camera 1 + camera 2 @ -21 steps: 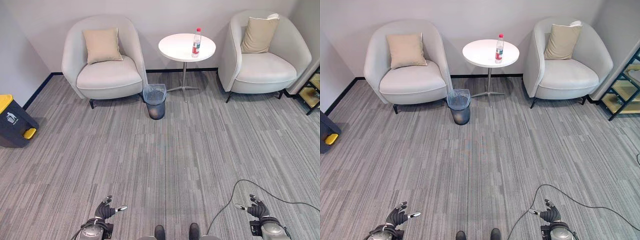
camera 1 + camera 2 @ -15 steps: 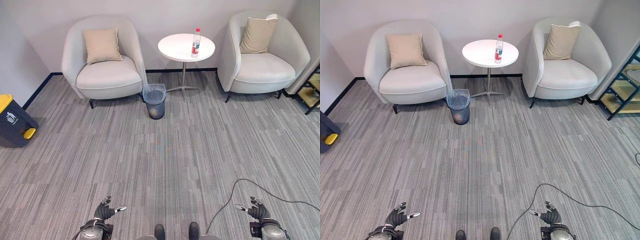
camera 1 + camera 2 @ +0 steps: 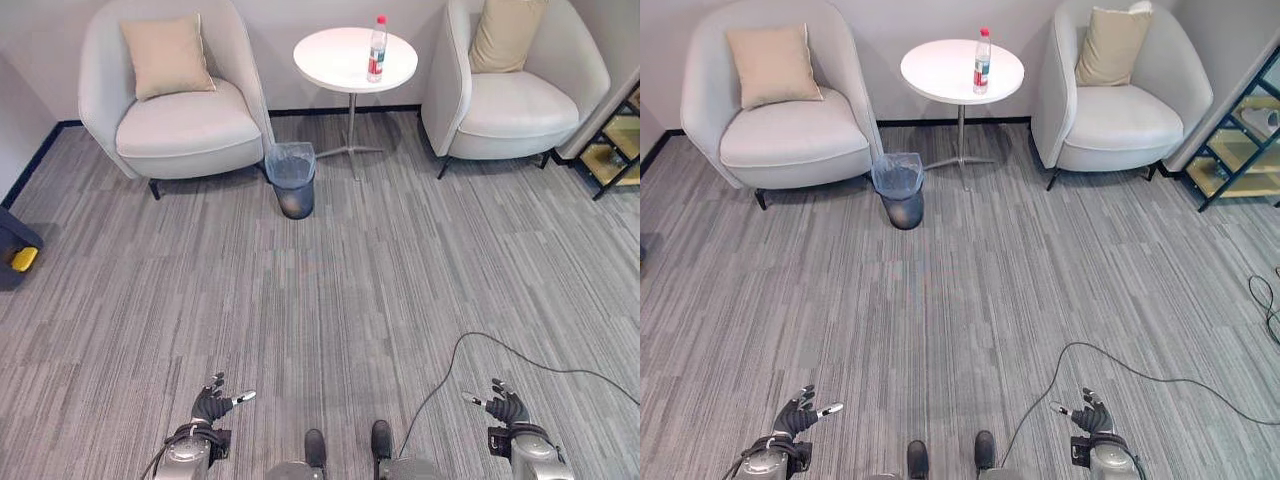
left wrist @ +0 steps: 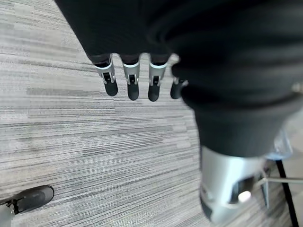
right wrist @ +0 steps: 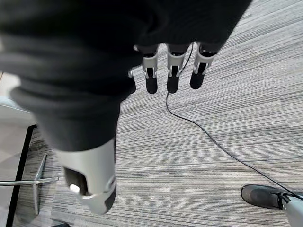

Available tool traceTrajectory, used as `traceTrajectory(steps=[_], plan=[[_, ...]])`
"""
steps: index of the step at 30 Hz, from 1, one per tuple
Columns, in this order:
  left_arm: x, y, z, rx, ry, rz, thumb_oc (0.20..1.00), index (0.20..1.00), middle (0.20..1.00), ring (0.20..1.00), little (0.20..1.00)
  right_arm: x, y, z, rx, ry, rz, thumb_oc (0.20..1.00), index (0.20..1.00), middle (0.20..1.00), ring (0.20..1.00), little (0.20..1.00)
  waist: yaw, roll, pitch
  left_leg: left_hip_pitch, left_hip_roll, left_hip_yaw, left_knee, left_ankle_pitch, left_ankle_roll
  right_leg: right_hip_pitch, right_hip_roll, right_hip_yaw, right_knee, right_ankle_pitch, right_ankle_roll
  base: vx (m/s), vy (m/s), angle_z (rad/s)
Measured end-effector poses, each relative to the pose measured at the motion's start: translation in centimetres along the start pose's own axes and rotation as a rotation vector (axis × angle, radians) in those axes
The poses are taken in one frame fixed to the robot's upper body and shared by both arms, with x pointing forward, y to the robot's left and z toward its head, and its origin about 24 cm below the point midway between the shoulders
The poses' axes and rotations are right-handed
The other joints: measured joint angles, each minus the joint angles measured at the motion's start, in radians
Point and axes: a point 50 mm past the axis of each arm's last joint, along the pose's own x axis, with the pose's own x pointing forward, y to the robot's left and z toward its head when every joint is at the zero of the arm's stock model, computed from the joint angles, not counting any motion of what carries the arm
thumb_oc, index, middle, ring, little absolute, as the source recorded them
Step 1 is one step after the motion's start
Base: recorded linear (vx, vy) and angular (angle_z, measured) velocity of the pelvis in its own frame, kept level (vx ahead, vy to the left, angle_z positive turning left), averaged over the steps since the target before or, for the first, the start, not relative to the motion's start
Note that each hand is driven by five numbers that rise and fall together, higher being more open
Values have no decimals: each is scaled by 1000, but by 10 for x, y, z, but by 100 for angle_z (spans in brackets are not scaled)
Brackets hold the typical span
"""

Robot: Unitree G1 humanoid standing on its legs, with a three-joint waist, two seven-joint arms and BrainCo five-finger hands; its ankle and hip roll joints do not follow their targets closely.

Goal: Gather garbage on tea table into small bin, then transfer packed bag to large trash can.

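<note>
A plastic bottle [image 3: 377,48] with a red cap and red label stands upright on the round white tea table [image 3: 340,58] at the far side of the room. On the carpet just left of the table's stem sits the small dark bin [image 3: 293,179], lined with a clear bag. A dark large trash can [image 3: 13,250] with a yellow part shows at the left edge. My left hand [image 3: 213,405] hangs low at the near left, open and holding nothing. My right hand [image 3: 505,404] hangs low at the near right, open too. Both are far from the table.
Two pale armchairs flank the table, the left one [image 3: 175,120] and the right one [image 3: 520,100], each with a beige cushion. A dark shelf rack [image 3: 1240,150] stands at the far right. Grey striped carpet [image 3: 330,300] stretches between me and the table.
The whole picture has shifted: chairs, table and bin now sit higher in view and look nearer. Both hands stay low and open at my sides.
</note>
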Motion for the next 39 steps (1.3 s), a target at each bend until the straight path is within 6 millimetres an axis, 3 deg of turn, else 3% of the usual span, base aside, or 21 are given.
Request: traceTrajectory(steps=[2, 3, 6, 9, 14, 15, 16, 18, 19, 22, 25, 26, 27, 29, 31, 32, 34, 36, 37, 38, 39], plan=[[2, -1, 5, -1, -15, 0, 1000, 1000, 1000, 1000, 1000, 0, 0, 1, -1, -3, 0, 1000, 1000, 1000, 1000, 1000, 1, 6, 16, 2, -3, 1, 2, -26, 8, -44, -1, 2, 91, -27, 13, 130, 90, -10], [3, -2, 7, -1, -19, -3, 1000, 1000, 1000, 1000, 1000, 4, 1, 13, 2, -37, 3, 1000, 1000, 1000, 1000, 1000, -3, 29, 42, 4, 10, 2, 6, -8, 17, -104, -2, -7, 217, -56, 42, 206, 62, 4], [6, -3, 14, -8, -35, 7, 1000, 1000, 1000, 1000, 1000, 4, 6, 18, 9, -53, 15, 1000, 1000, 1000, 1000, 1000, -2, 21, 65, 28, -4, 1, 12, -50, 35, -251, -43, -35, 514, -157, 78, 281, -20, -6], [6, -7, 12, -16, -28, -1, 1000, 1000, 1000, 1000, 1000, 4, 8, 26, 13, -87, 25, 1000, 1000, 1000, 1000, 1000, -10, 22, 77, 38, -14, 2, 16, -64, 31, -324, -89, -70, 444, -183, 75, 269, -99, 1], [6, -8, 12, -17, -22, -2, 1000, 1000, 1000, 1000, 1000, 1, 8, 18, 9, -71, 25, 1000, 1000, 1000, 1000, 1000, -39, 2, 77, 94, -14, -42, 58, -160, -14, -362, -114, -87, 73, -110, 103, 404, -205, 25], [6, -9, 10, -16, -19, -5, 1000, 1000, 1000, 1000, 1000, 0, 6, 13, 7, -55, 21, 1000, 1000, 1000, 1000, 1000, -52, -4, 72, 129, -10, -61, 57, -176, -24, -340, -116, -98, 61, -102, 89, 278, -181, 54], [4, -14, 5, -26, -4, -13, 1000, 1000, 1000, 1000, 1000, -1, 1, 8, -4, -42, 9, 1000, 1000, 1000, 1000, 1000, -61, 20, 70, 167, 21, -83, 53, -200, -47, -324, -101, -109, 95, -20, 47, 419, -291, 47], [2, -23, 1, -44, 5, -34, 1000, 1000, 1000, 1000, 1000, -2, -3, 7, -11, -39, -4, 1000, 1000, 1000, 1000, 1000, -74, 75, 57, 198, 89, -113, 75, -211, -78, -315, -45, -116, 179, 1, 37, 379, -300, 43], [2, -25, 2, -46, 3, -38, 1000, 1000, 1000, 1000, 1000, -2, -1, 6, -7, -35, 2, 1000, 1000, 1000, 1000, 1000, -79, 73, 57, 193, 106, -141, 136, -203, -91, -292, -34, -114, 201, 12, 22, 327, -318, 45], [-3, -29, -6, -39, 24, -61, 1000, 1000, 1000, 1000, 1000, -1, -3, 9, -9, -49, 3, 1000, 1000, 1000, 1000, 1000, -74, 76, 20, 97, 138, -153, 419, -133, -194, -209, -11, -155, 170, 0, -9, 283, -321, 9], [-6, -33, -14, -27, 46, -76, 1000, 1000, 1000, 1000, 1000, 1, -5, 25, -14, -109, 6, 1000, 1000, 1000, 1000, 1000, -47, 83, 6, -87, 174, -175, 815, 5, -215, -123, 40, -143, 125, 4, -164, 225, -192, -28], [-5, -33, -15, -23, 54, -81, 1000, 1000, 1000, 1000, 1000, 3, -3, 32, -12, -129, 10, 1000, 1000, 1000, 1000, 1000, -44, 77, 8, -144, 171, -164, 847, -32, -215, -103, 43, -133, 127, -10, -152, 419, -214, -6], [-3, -33, -10, -23, 45, -80, 1000, 1000, 1000, 1000, 1000, 3, -2, 35, -16, -140, 14, 1000, 1000, 1000, 1000, 1000, -57, 64, 10, -200, 159, -167, 852, -68, -201, -86, 36, -137, 118, -44, -185, 371, -115, 3], [3, -41, 13, 4, -36, -116, 1000, 1000, 1000, 1000, 1000, 2, 5, 25, -7, -99, 20, 1000, 1000, 1000, 1000, 1000, -13, -3, 46, -354, 82, -69, 411, -88, -138, 82, 60, -116, 8, -93, -152, 667, -121, -10], [1, -40, 7, 2, -19, -112, 1000, 1000, 1000, 1000, 1000, 2, 8, 22, -4, -86, 24, 1000, 1000, 1000, 1000, 1000, 0, 19, 49, -429, 48, -55, 141, -52, -128, 172, 111, -121, -54, -124, -133, 942, -50, -39], [-2, -37, -4, 7, 20, -104, 1000, 1000, 1000, 1000, 1000, 1, 9, 13, -12, -51, 24, 1000, 1000, 1000, 1000, 1000, 19, 45, 52, -450, 29, -74, 14, -54, -144, 242, 157, -104, -63, -191, -164, 886, 27, -64], [-7, -33, -17, 4, 61, -90, 1000, 1000, 1000, 1000, 1000, 0, 6, 3, -15, -13, 13, 1000, 1000, 1000, 1000, 1000, 69, 45, 53, -452, 21, -36, 88, -53, -122, 310, 159, -42, -29, -252, -156, 441, 40, -104], [-16, -25, -36, -11, 117, -61, 1000, 1000, 1000, 1000, 1000, -6, 5, -8, -20, 8, 15, 1000, 1000, 1000, 1000, 1000, 71, 26, 3, -423, -5, 5, 219, -44, -34, 368, 140, 3, -11, -297, -115, 404, 67, -86], [-20, -23, -42, -8, 132, -57, 1000, 1000, 1000, 1000, 1000, -7, 3, -11, -23, 12, 13, 1000, 1000, 1000, 1000, 1000, 61, 39, -13, -375, -19, -16, 194, 25, 46, 398, 145, 6, 19, -320, -77, 614, 112, -31], [-18, -21, -40, -3, 127, -52, 1000, 1000, 1000, 1000, 1000, -9, 5, -16, -25, 30, 16, 1000, 1000, 1000, 1000, 1000, 47, 21, -12, -355, -34, -19, 197, 57, 66, 400, 127, 0, 63, -337, -49, 583, 130, -21], [-14, -20, -29, 2, 88, -54, 1000, 1000, 1000, 1000, 1000, -14, 16, -28, -42, 69, 55, 1000, 1000, 1000, 1000, 1000, 42, -27, -28, -303, -46, -4, 192, 71, 84, 320, 80, 2, 300, -337, -10, 504, 141, -36]])
